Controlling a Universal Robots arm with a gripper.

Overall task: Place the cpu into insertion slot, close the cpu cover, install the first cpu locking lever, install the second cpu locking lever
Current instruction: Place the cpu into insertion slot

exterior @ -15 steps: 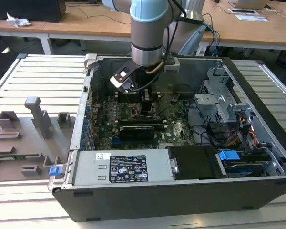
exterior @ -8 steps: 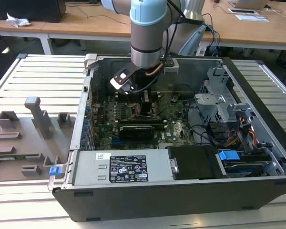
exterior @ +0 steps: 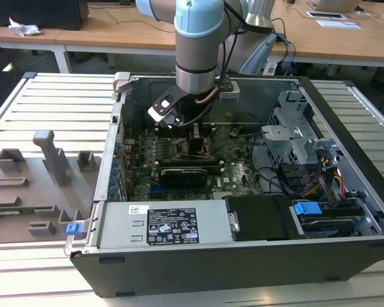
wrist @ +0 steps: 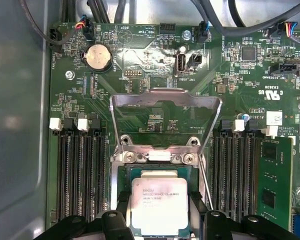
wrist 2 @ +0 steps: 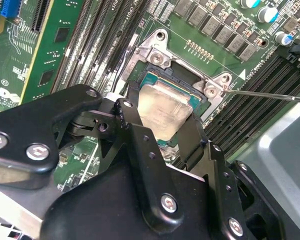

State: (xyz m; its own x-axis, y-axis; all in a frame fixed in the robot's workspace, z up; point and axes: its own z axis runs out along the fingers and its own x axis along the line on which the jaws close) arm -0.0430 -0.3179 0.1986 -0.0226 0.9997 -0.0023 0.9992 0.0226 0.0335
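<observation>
Silver-grey cpu is pinched by its side edges in the narrowly closed hand, at the insertion slot with the cpu cover swung open; placement judged in hand, calling for level, square seating.

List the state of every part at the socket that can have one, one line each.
Small square silver-topped cpu: gripped at its edges over the black-rimmed insertion slot; whether seated, cannot tell.
Black gripper: shut on the cpu.
Thin square metal-frame cpu cover: open, swung up.
Thin wire locking lever: unlatched, standing free.
Grey computer case: open, side panel off.
</observation>
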